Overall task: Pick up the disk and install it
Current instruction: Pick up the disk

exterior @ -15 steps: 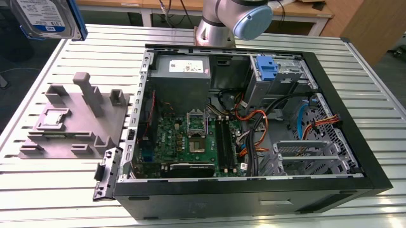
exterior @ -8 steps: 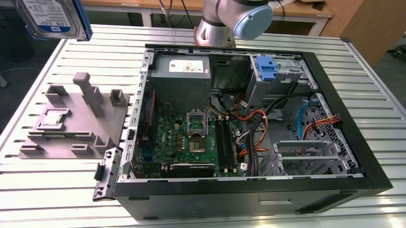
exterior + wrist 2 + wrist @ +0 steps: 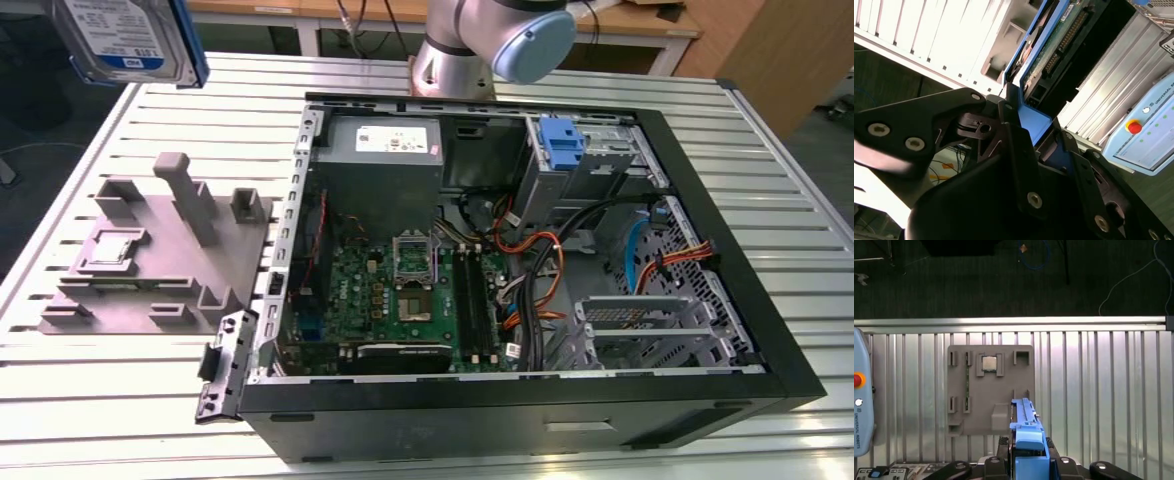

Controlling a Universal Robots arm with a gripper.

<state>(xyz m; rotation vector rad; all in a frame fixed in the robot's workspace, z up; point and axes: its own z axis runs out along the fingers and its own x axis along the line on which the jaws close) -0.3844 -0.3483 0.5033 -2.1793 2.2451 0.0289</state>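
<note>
Disk edge-on inside claw

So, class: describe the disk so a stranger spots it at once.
Find the open case on the table. Beyond the grey tray, at the exterior view's upper left, is the disk: silver, blue-framed, unlike its neighbours held above the table.

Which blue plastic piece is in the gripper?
The blue-framed silver-grey disk, clamped by the gripper and held above the table; the upright blue latch piece stands inside the black computer case.
</note>
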